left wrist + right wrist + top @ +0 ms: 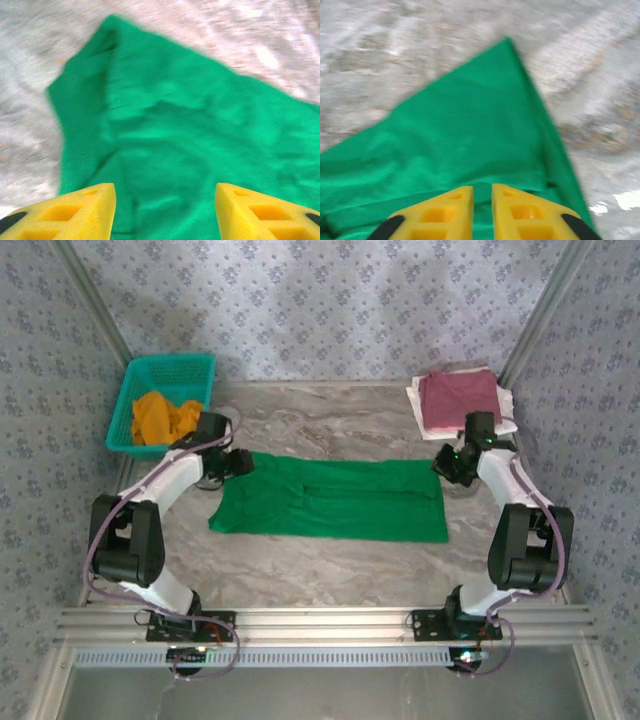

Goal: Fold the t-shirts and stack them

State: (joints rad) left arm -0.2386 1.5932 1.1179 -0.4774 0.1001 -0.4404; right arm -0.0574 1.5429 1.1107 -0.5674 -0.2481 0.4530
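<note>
A bright green t-shirt (pixel 330 500) lies flat on the marble table, folded into a long band. My left gripper (pixel 235 462) hovers over its left end; in the left wrist view its yellow fingers stand wide apart (pixel 165 210) above the green cloth (pixel 190 125), holding nothing. My right gripper (pixel 452 462) is over the shirt's right end. Its fingers are parted by a narrow gap (pixel 482 210), with the green cloth (pixel 470 130) lying flat below. A folded maroon-pink t-shirt (pixel 458 395) rests on a white one (pixel 416 406) at the back right. An orange t-shirt (pixel 165 418) sits crumpled in the basket.
A teal mesh basket (pixel 160 365) stands at the back left corner. Patterned walls close in the table on three sides. Bare marble (pixel 330 570) stretches in front of the green shirt, toward the arm bases.
</note>
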